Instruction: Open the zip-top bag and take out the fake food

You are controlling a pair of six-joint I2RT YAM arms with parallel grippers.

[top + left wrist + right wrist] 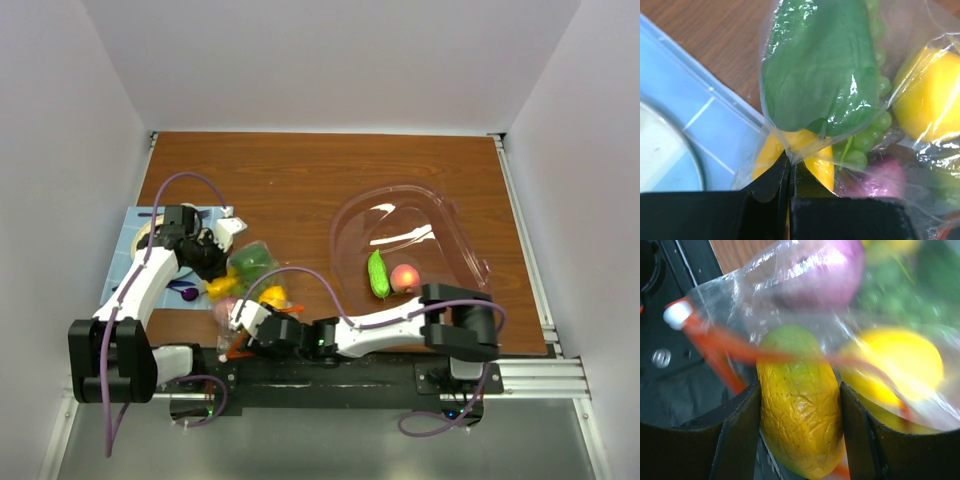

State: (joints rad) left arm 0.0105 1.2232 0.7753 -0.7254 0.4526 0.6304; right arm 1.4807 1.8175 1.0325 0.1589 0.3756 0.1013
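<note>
The zip-top bag (245, 275) lies at the near left, clear and crinkled, with fake food inside. My left gripper (207, 257) is shut on a fold of the bag's plastic (789, 159). Behind the film I see a green vegetable (820, 65), green grapes (867, 135), a yellow fruit (930, 100) and a purple-pink piece (882, 175). My right gripper (250, 318) is at the bag's near end, shut on a wrinkled yellow-green fruit (799, 405) between its fingers (740, 435). The bag's orange-red zip strip (715, 347) crosses in front.
A large clear tub (450, 225) stands at the right and holds a green pod (377, 273) and a peach (405, 277). A light blue mat (150, 218) with a round white thing lies at the far left. A purple spoon (186, 291) lies beside the left arm.
</note>
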